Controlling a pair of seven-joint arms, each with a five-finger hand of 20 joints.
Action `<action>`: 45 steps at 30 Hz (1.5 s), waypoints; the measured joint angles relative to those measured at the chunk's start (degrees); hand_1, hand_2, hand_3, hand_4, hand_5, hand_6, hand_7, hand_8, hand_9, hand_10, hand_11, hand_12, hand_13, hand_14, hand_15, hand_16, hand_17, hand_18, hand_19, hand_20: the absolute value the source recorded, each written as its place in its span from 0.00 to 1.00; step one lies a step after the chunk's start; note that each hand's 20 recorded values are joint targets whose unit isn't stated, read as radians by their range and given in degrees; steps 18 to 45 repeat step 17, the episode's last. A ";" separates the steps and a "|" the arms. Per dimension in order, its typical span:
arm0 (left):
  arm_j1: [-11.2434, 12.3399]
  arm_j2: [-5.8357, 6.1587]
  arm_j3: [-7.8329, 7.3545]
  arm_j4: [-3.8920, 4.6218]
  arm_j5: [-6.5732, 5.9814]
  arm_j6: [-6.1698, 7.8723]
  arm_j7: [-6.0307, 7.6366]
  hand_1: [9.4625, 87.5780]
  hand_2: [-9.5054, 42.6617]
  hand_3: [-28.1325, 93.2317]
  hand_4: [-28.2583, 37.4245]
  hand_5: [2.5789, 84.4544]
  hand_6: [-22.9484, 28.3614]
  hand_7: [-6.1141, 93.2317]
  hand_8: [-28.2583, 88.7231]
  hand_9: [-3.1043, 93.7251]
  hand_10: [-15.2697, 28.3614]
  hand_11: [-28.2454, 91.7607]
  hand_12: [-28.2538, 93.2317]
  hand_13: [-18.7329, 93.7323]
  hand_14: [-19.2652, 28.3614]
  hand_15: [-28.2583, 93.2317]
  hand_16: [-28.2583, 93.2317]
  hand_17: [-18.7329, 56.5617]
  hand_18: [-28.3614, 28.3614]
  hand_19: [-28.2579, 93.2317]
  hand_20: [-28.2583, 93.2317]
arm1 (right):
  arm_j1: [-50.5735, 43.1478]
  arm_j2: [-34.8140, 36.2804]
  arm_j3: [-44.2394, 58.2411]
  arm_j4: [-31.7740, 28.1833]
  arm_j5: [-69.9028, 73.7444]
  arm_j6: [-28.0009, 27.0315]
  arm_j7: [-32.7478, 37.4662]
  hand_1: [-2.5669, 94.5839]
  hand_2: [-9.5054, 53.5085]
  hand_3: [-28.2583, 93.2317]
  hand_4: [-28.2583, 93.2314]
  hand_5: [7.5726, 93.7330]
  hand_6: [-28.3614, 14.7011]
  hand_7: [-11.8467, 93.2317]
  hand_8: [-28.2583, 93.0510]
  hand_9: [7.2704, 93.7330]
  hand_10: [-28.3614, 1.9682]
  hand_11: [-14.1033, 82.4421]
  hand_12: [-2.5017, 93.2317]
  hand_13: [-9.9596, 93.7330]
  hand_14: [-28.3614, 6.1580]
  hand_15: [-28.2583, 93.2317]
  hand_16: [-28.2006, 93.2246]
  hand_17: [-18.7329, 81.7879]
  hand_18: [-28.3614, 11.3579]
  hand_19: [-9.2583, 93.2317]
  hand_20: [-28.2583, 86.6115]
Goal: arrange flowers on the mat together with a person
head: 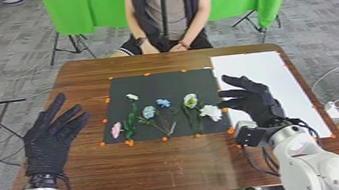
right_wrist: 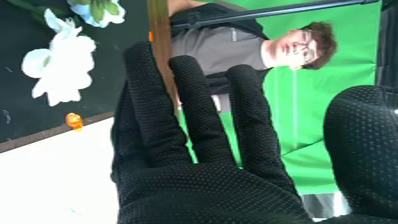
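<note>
Flowers [head: 149,112] – lying spread over the dark mat [head: 174,81] on the brown tabletop [head: 155,169], head view. Pink flower [head: 116,130] near the mat's left edge, full white flower [head: 211,112] near its right edge, blue and pale ones between, stems mostly along the mat. Right hand [head: 258,103] at the mat's right side, partly over the white sheet [head: 252,82]; fingers spread, nothing pinched. Left hand [head: 50,139] off the mat's left side, over the tabletop, fingers extended and apart, holding nothing.

Right wrist view: right hand has fingers straight, slightly apart, thumb well off to the side; no stem between them. White flower lies on the mat near its border, beside an orange marker [right_wrist: 74,120].

Step looks like placing or tidying, between grasps – arrangement seems well along. Next move, if another adjustment is wanted: lower the right hand, close gently on a stem, avoid dragging petals. Contact with the mat: none.
</note>
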 measured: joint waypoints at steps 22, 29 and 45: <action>-0.17 -0.04 0.31 -0.05 0.04 0.41 -0.21 0.15 0.35 0.86 0.00 0.34 0.55 0.15 0.17 0.41 0.83 0.42 0.32 0.46 1.00 0.63 0.15 0.26 1.00 0.87 0.00 | 0.06 -0.73 -0.37 -0.01 1.14 0.27 -0.33 0.17 0.32 0.88 0.00 0.46 0.64 0.22 0.13 0.53 0.28 0.29 0.14 0.52 0.16 0.58 0.30 0.24 0.21 0.61 0.39; -0.17 -0.04 0.31 -0.05 0.04 0.41 -0.21 0.15 0.35 0.86 0.00 0.34 0.55 0.15 0.17 0.41 0.83 0.42 0.32 0.46 1.00 0.63 0.15 0.26 1.00 0.87 0.00 | 0.06 -0.73 -0.37 -0.01 1.14 0.27 -0.33 0.17 0.32 0.88 0.00 0.46 0.64 0.22 0.13 0.53 0.28 0.29 0.14 0.52 0.16 0.58 0.30 0.24 0.21 0.61 0.39; -0.17 -0.04 0.31 -0.05 0.04 0.41 -0.21 0.15 0.35 0.86 0.00 0.34 0.55 0.15 0.17 0.41 0.83 0.42 0.32 0.46 1.00 0.63 0.15 0.26 1.00 0.87 0.00 | 0.06 -0.73 -0.37 -0.01 1.14 0.27 -0.33 0.17 0.32 0.88 0.00 0.46 0.64 0.22 0.13 0.53 0.28 0.29 0.14 0.52 0.16 0.58 0.30 0.24 0.21 0.61 0.39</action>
